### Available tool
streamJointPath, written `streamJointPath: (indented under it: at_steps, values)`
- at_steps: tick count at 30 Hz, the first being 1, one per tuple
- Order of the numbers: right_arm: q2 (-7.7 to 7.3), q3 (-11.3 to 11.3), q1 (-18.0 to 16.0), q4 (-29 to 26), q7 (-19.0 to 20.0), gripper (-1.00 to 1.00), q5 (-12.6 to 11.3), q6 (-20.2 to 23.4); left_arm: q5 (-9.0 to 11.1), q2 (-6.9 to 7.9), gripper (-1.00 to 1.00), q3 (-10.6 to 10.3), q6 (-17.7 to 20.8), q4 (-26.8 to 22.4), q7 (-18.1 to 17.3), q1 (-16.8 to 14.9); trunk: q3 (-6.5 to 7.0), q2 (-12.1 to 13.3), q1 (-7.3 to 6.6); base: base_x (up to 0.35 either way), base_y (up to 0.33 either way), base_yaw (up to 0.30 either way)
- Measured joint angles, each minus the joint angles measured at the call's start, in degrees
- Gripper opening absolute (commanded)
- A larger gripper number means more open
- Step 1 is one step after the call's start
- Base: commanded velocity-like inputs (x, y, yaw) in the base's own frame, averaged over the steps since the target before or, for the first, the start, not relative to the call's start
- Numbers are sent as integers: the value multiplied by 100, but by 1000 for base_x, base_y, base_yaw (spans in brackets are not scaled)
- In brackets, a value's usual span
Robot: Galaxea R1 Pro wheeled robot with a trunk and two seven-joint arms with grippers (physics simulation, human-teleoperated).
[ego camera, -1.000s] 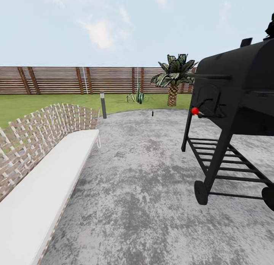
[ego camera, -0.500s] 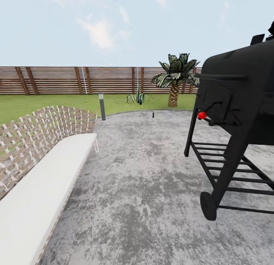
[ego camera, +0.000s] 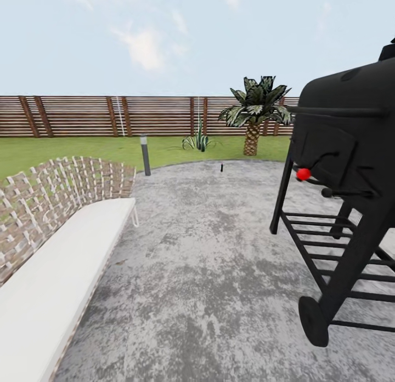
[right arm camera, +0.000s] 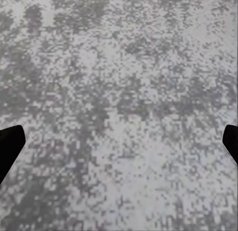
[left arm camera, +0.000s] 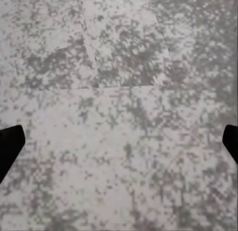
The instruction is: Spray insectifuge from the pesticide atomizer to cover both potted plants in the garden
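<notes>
Crossing the patio [ego camera: 208,272] toward the atomizer [ego camera: 221,167], nothing in hand.
Left to right: bench [ego camera: 49,283] hugs the patio edge, lamp post [ego camera: 145,154] on the lawn [ego camera: 66,149], one speckled plant [ego camera: 197,141] by the fence [ego camera: 82,116], palm [ego camera: 255,110], black grill [ego camera: 345,179] close on my right. I read the dark speck at the far rim as the atomizer, standing upright. Both wrist views face bare stone; left gripper [left arm camera: 119,144] and right gripper [right arm camera: 119,144] fingertips sit wide apart, touching nothing.

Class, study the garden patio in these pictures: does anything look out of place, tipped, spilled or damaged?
One thing: a small dark object, too far off to identify, stands alone on the stone patio near its far edge. The black grill, the woven bench and the lamp post all stand upright; nothing looks spilled.
</notes>
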Motion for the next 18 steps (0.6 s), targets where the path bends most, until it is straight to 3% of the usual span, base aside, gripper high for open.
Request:
streamJointPath:
  at_steps: [18]
  values:
    - [0,-2,0,6,0,100,3,0,0,0,100,-1,0,0,-2,0,0,0,0,338,0,0]
